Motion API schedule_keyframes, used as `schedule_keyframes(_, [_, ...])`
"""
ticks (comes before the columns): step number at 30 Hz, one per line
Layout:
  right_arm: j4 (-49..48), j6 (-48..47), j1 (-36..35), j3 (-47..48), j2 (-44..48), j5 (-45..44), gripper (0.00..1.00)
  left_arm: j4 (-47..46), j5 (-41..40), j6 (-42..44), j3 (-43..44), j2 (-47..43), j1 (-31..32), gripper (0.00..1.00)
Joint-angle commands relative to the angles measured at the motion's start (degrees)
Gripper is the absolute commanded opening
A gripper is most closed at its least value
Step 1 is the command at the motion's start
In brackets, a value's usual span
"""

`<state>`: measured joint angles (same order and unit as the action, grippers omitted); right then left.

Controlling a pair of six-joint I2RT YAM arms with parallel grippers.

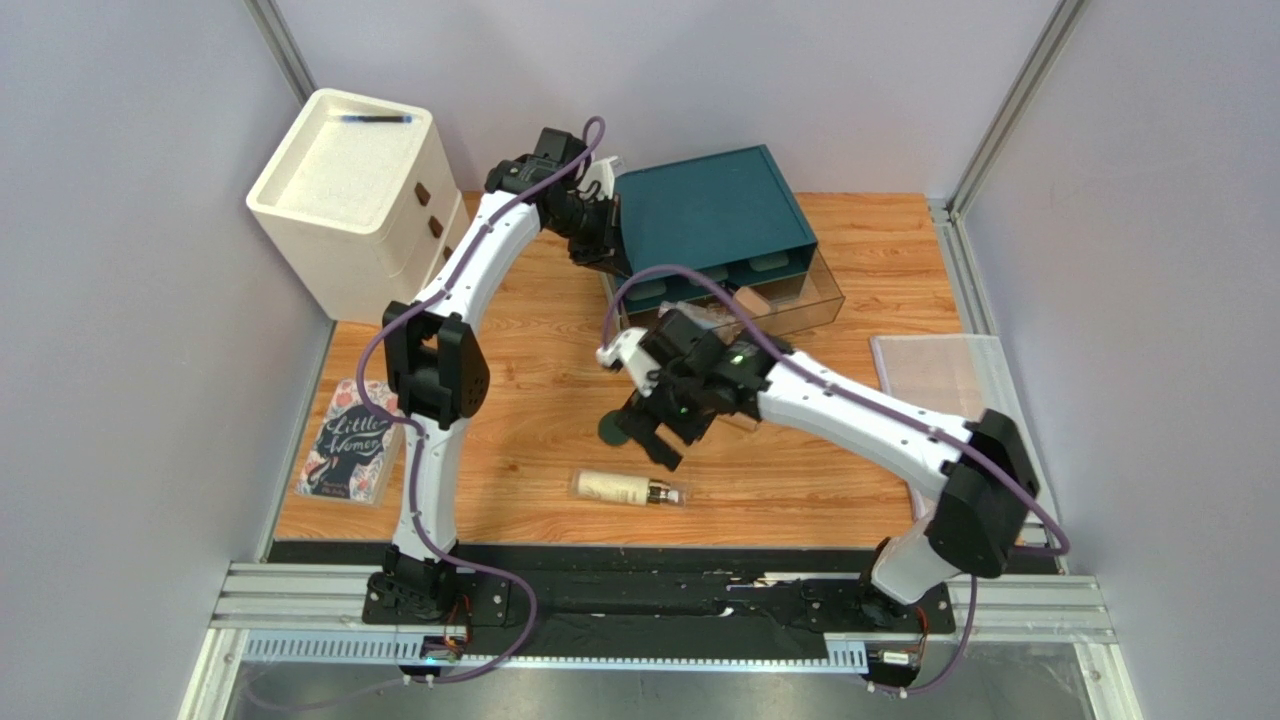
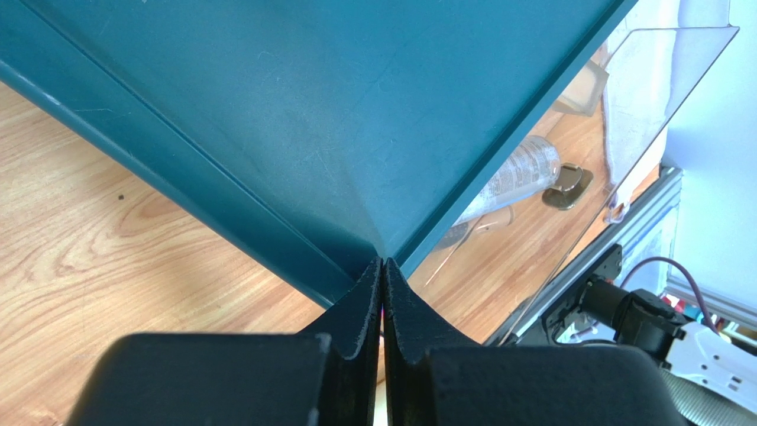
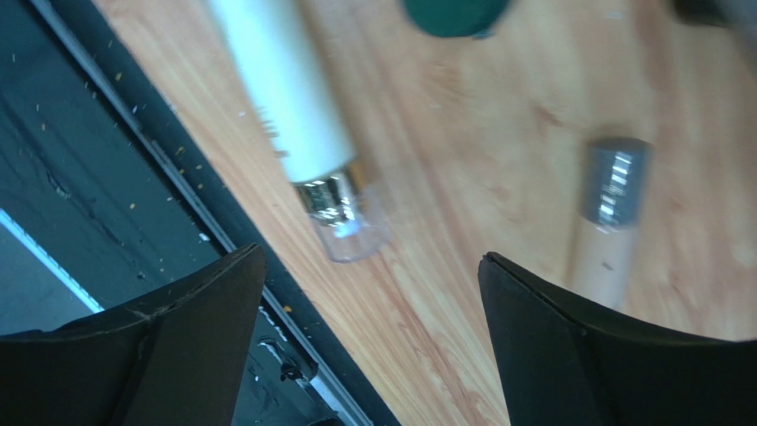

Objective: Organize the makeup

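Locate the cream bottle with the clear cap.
In the top external view, the cream bottle lies on its side near the front edge of the table, just in front of the right gripper and the dark-green compact.

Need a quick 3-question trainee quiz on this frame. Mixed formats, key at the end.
1. True or false: the right gripper is open.
2. The cream bottle is: A) standing upright; B) lying on its side; C) held in the air.
3. Which arm's gripper sits at a corner of the teal box?

Key:
1. True. Its fingers stand wide apart with nothing between them.
2. B.
3. The left gripper, with its fingers shut together.
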<state>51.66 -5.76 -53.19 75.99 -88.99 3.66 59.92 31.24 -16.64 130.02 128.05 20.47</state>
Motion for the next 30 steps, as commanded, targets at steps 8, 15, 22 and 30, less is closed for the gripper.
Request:
schedule_keyframes(8, [-0.68, -5.23, -7.89, 6.19, -16.82, 5.12, 0.94, 4.33, 0.75, -0.58, -2.66, 1.5, 0.45, 0.06])
schedule_keyframes(15, [-2.35, -5.49, -8.42, 7.25, -23.07, 4.61, 0.82, 4.06, 0.4, -0.49, -4.51, 1.24, 0.36, 0.06])
schedule_keyframes(22, [-1.91, -4.35, -8.42, 6.63, -24.65, 3.99, 0.12, 3.54, 0.05, -1.11, -4.25, 0.89, 0.27, 0.08])
schedule_keyframes(30, [-1.38, -4.52, -8.42, 5.58, -17.03, 0.92, 0.0, 3.8, 0.04, -0.76, -4.24, 0.8, 0.19, 0.08])
